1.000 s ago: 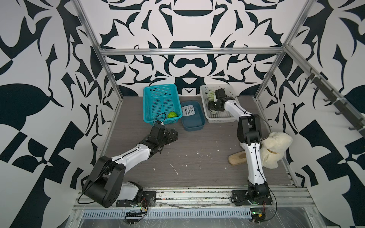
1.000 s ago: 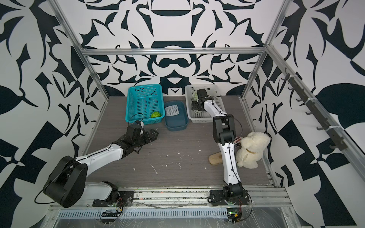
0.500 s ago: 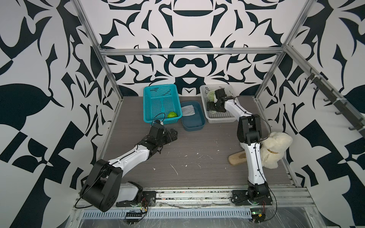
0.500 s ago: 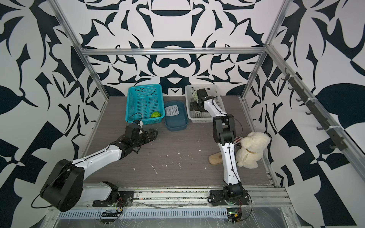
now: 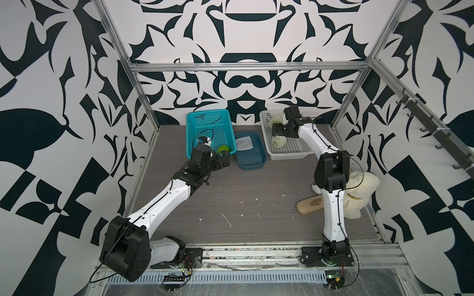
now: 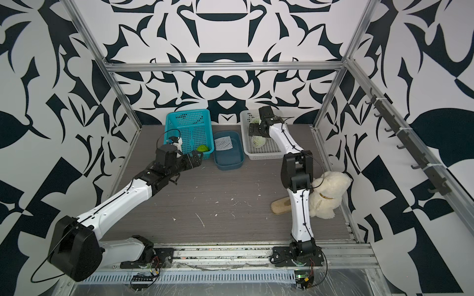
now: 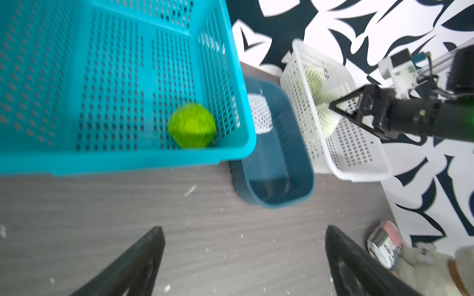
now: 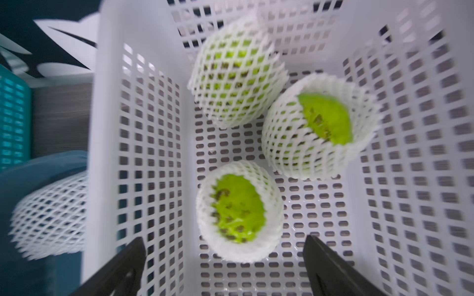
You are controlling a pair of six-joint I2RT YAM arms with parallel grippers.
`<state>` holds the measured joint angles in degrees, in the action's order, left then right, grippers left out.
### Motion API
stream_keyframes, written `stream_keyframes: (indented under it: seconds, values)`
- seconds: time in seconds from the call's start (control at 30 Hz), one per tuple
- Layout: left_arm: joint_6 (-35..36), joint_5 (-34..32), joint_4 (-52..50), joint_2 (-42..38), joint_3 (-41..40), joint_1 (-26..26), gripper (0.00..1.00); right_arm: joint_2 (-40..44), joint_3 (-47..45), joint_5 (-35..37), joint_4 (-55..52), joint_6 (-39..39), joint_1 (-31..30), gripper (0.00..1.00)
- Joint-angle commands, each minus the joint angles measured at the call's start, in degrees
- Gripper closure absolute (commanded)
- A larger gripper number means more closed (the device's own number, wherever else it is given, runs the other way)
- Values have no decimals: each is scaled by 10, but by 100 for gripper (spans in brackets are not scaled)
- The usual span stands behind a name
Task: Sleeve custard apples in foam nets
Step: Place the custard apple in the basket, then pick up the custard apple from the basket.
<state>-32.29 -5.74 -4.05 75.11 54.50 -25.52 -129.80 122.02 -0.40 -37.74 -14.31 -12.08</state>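
Three netted custard apples (image 8: 238, 74) in white basket (image 8: 143, 128) clear only from right wrist, right end effector (image 8: 224, 239) spread above them, left end effector (image 7: 244, 228) spread, empty, striped can (image 7: 384, 241) label unreadable

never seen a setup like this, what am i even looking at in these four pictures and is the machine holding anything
Two white-and-black robot arms stand at the near edge of a grey table, each ending in a two-fingered pincer. Two pictures look down from overhead cameras side by side; the other two come from cameras on the wrists. At the back sit a teal basket with one bare custard apple, a dark blue tray holding a foam net, and a white basket with three netted custard apples. A cream plush toy sits by the right arm. The left pincer and right pincer are both open and hold nothing.
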Motion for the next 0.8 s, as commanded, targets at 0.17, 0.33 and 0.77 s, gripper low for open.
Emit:
stream_keyframes:
  seconds: [0.17,0.33,0.77]
  values:
    - [71,-27,-77,148,140,68,0,99,-56,-19,5,15,1,1]
    - [94,-14,-147,252,238,81,0,169,-148,-22,42,15,1,1]
    - [172,142,-321,430,462,110,0,320,-351,-4,95,8,1,0]
